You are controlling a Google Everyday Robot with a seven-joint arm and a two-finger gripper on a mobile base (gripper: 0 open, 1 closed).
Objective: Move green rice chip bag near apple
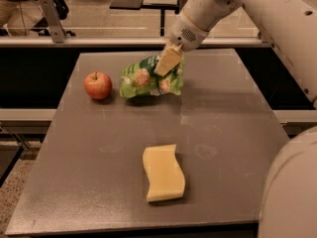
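Crinkled foil of the green rice chip bag (144, 81), just right of the apple (98, 85), is being released at its top edge by the gripper (167, 62); risks: the thin grip slips, or the bag nudges the apple rolling.

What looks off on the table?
Nothing spilled or damaged. The green rice chip bag is crumpled and tilted, its top being released by the gripper, close beside the apple without touching. The yellow sponge lies flat nearer the front edge of the table.
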